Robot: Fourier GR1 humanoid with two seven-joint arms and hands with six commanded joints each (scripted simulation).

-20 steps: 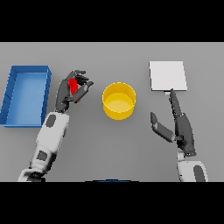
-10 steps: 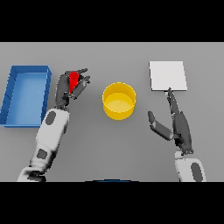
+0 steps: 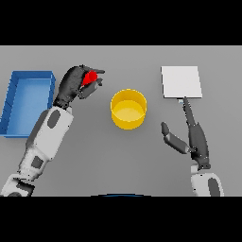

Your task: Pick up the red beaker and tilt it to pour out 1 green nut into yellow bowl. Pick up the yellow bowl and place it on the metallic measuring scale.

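My left hand [image 3: 73, 85] is curled round the red beaker [image 3: 89, 78], holding it above the table left of the yellow bowl [image 3: 128, 109]. Only part of the beaker shows between the fingers, and it leans toward the bowl. The bowl stands upright at the table's centre; no nut shows inside it. The metallic measuring scale [image 3: 181, 81] lies flat at the back right. My right hand [image 3: 194, 137] rests open below the scale, fingers straight and pointing at its near edge, thumb spread toward the bowl.
A blue rectangular bin [image 3: 27, 100] sits at the far left, just beside my left forearm. Grey tabletop lies between the bowl and the scale.
My left hand has carried the red beaker up and slightly right, tipping it toward the bowl. The right hand has barely moved.
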